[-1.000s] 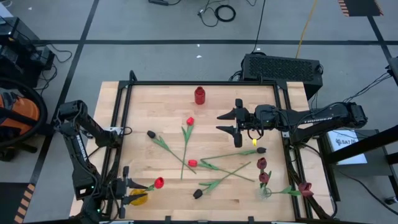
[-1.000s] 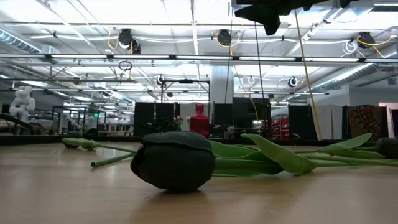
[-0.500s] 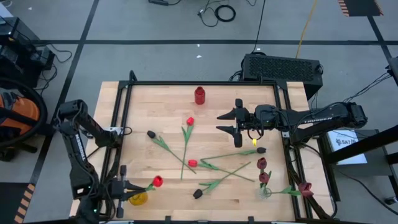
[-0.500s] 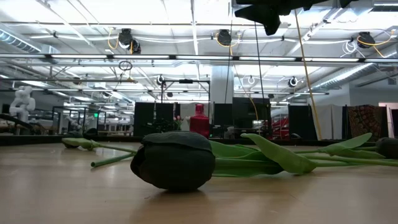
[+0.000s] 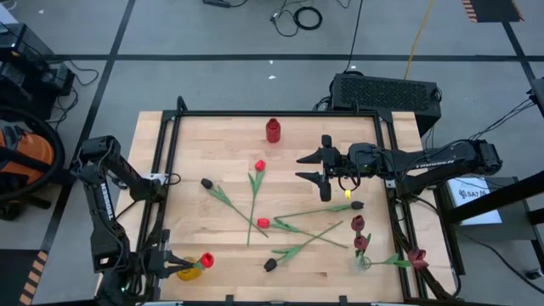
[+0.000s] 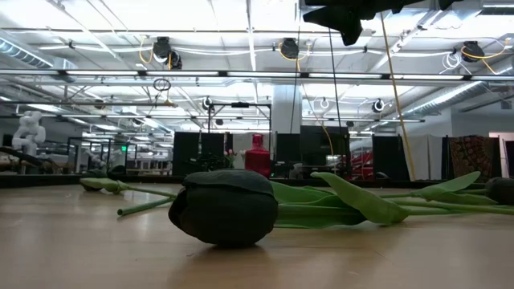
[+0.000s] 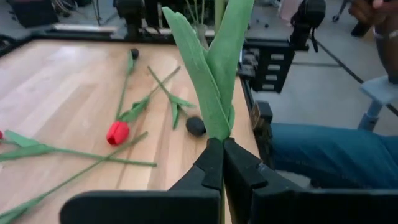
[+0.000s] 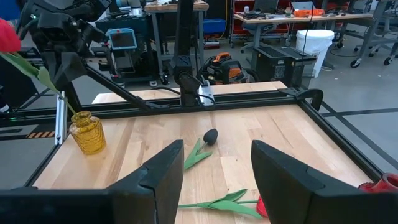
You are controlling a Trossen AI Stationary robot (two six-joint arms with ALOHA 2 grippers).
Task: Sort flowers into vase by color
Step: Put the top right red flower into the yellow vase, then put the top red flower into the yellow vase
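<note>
Tulip (image 8: 7,37) upright over yellow vase (image 8: 87,132), red head up, stem in left hand (image 7: 222,163).

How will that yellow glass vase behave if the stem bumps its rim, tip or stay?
The yellow vase looks squat with a narrow neck, so it probably resists tipping, though it may slide on the smooth wooden table. The red tulip in the left gripper, shut on its stem, looks thin and light, likely flexing before it shoves the vase.
</note>
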